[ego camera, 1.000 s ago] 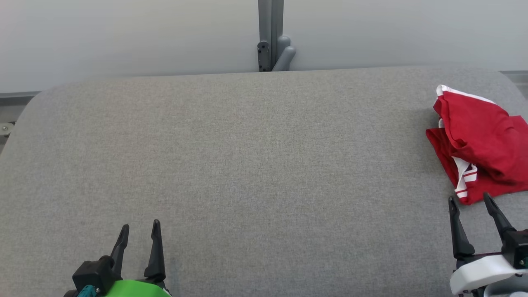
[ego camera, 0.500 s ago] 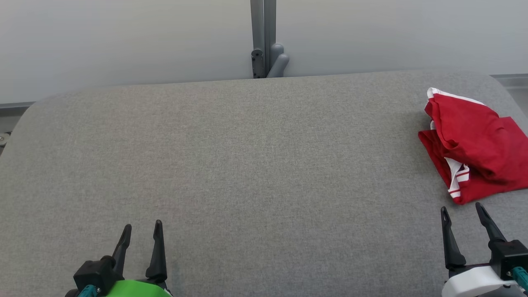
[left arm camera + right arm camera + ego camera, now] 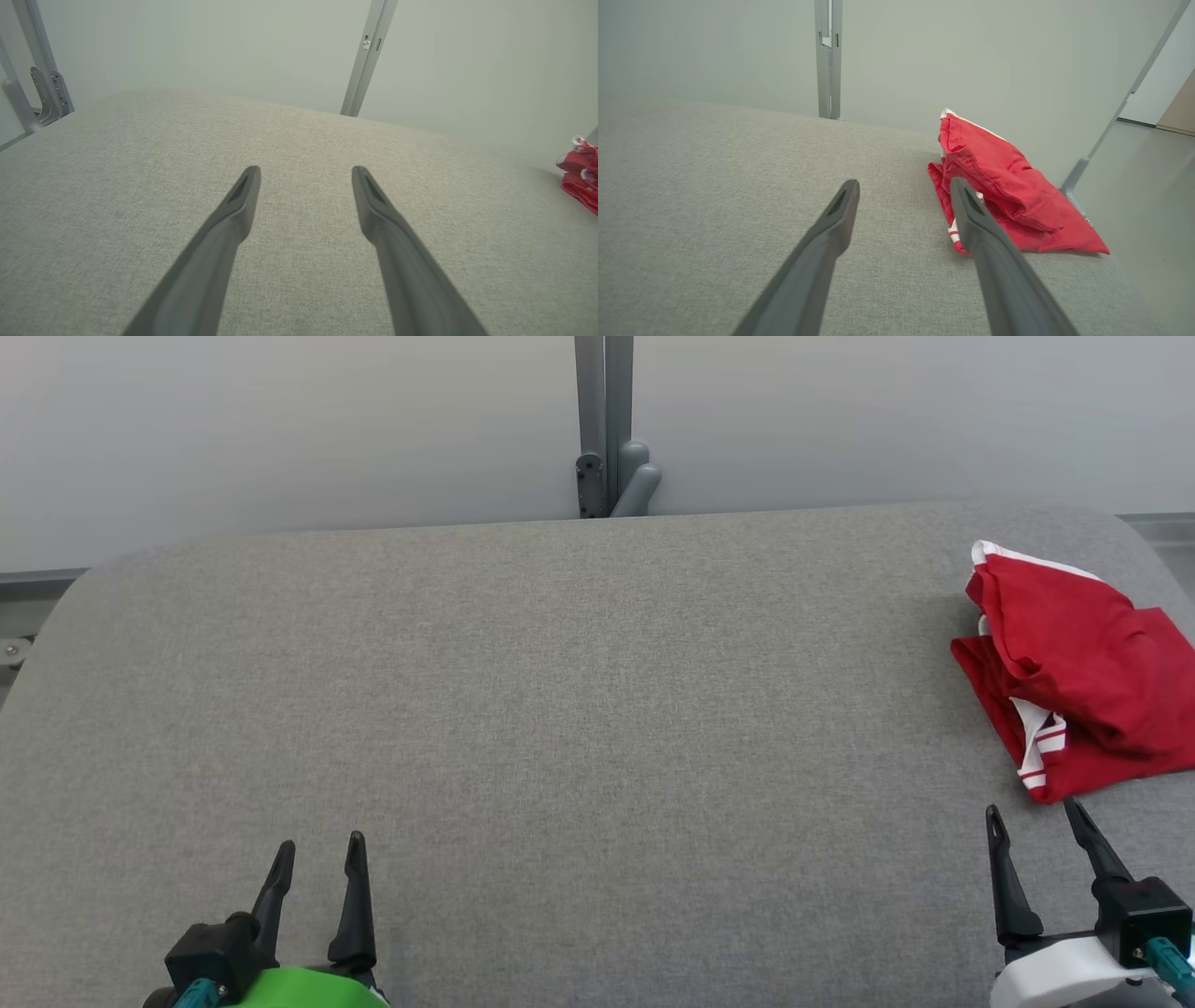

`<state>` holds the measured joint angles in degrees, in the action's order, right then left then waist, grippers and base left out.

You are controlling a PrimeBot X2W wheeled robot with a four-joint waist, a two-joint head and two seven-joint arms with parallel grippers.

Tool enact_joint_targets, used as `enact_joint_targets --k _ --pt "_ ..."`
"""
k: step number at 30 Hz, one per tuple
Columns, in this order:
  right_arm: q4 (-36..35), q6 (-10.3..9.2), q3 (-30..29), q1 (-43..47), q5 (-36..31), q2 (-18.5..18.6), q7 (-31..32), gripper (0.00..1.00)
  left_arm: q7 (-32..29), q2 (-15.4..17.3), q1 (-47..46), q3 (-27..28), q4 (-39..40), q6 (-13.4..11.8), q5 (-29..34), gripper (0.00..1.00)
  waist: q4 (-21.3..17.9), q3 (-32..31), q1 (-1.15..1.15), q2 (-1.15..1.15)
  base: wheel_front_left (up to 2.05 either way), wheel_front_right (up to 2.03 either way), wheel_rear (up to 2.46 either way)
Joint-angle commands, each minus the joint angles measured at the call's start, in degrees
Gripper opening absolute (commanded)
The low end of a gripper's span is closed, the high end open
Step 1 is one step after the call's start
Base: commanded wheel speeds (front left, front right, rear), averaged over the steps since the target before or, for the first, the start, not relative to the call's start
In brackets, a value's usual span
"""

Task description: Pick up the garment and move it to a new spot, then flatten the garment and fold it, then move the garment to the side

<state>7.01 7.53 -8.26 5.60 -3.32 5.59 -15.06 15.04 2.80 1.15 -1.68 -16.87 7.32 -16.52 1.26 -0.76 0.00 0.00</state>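
Observation:
The garment [image 3: 1083, 663] is red with white striped trim, folded in a loose bundle at the far right of the grey fabric table [image 3: 560, 709]. From the right wrist camera the garment [image 3: 999, 182] lies just ahead and to the right of the fingers. My right gripper [image 3: 1032, 817] is open and empty, a short way in front of the bundle's near edge. Far to the left, near the front edge, my left gripper [image 3: 317, 849] stands open with nothing in it. A sliver of the garment [image 3: 579, 179] appears at the left wrist view's right edge.
A grey post with a bracket [image 3: 611, 439] rises behind the table's back edge against a pale wall. The table's right edge runs close to the garment, with floor beyond [image 3: 1148, 177]. Bare grey fabric spans the middle and left.
The head camera has shifted a little, so the whole picture moved. The right gripper has edged slightly left relative to the garment. Both grippers stay open.

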Motion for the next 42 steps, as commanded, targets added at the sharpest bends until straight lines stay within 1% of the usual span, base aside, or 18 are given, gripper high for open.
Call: enact_joint_targets --k 1,2,3,7,11,14,15,20,31,32,42 --pt "0.0 -0.09 0.0 -0.2 0.0 -0.1 -0.1 1.00 0.2 0.2 -0.4 0.2 0.3 0.2 0.3 1.00 0.0 0.1 0.00 0.00 0.00 0.00 0.00" --pt "-0.5 -0.13 -0.8 0.3 -0.4 -0.1 -0.1 1.00 0.1 0.1 -0.9 -0.4 0.1 0.2 0.3 1.00 -3.2 0.2 0.00 0.00 0.00 0.00 0.00" --pt "-0.3 0.02 0.1 -0.4 -0.3 -0.5 -0.1 1.00 0.1 0.3 -0.7 0.3 0.4 0.0 0.2 1.00 -5.8 0.6 0.00 0.00 0.00 0.00 0.00" --pt "0.0 -0.10 -0.2 -1.1 0.0 -0.1 -0.1 1.00 0.1 0.2 -1.9 0.1 0.6 0.1 0.5 1.00 -5.7 1.4 0.00 0.00 0.00 0.00 0.00" --pt "-0.9 -0.10 1.3 -0.8 -1.1 0.6 -0.1 1.00 0.1 0.3 -1.9 -0.1 0.7 0.1 0.3 1.00 -5.2 1.5 0.00 0.00 0.00 0.00 0.00" --pt "-0.8 -0.09 0.7 -0.4 -1.6 0.2 -0.1 1.00 0.1 0.2 -1.8 -0.6 0.3 0.2 0.5 1.00 -4.6 1.4 0.00 0.00 0.00 0.00 0.00" --pt "-0.5 0.01 0.7 -0.6 -1.3 0.2 0.0 0.00 0.1 -0.1 -1.3 -0.6 0.2 0.1 0.1 0.00 -4.8 1.5 0.00 0.00 0.00 0.00 0.00" --pt "2.3 0.02 0.9 0.1 -0.9 -0.9 0.2 0.00 0.0 -0.3 0.5 -0.7 -2.3 0.1 -0.3 0.00 -4.8 1.5 0.00 0.00 0.00 0.00 0.00" --pt "2.7 0.01 0.2 -1.6 13.4 -1.2 4.0 0.00 -2.7 -0.1 -0.6 -0.1 -1.3 0.1 -11.8 0.00 -4.5 1.5 0.00 0.00 0.00 0.00 0.00" --pt "2.7 0.01 0.2 -1.6 13.4 -1.2 4.0 0.00 -2.7 -0.1 -0.6 -0.1 -1.3 0.1 -11.8 0.00 -4.5 1.5 0.00 0.00 0.00 0.00 0.00" --pt "2.7 0.00 0.1 -2.5 25.1 -1.4 6.6 0.00 -4.9 0.1 -1.5 0.4 -0.5 0.1 -21.0 0.00 -4.2 1.4 0.00 0.00 0.00 0.00 0.00"
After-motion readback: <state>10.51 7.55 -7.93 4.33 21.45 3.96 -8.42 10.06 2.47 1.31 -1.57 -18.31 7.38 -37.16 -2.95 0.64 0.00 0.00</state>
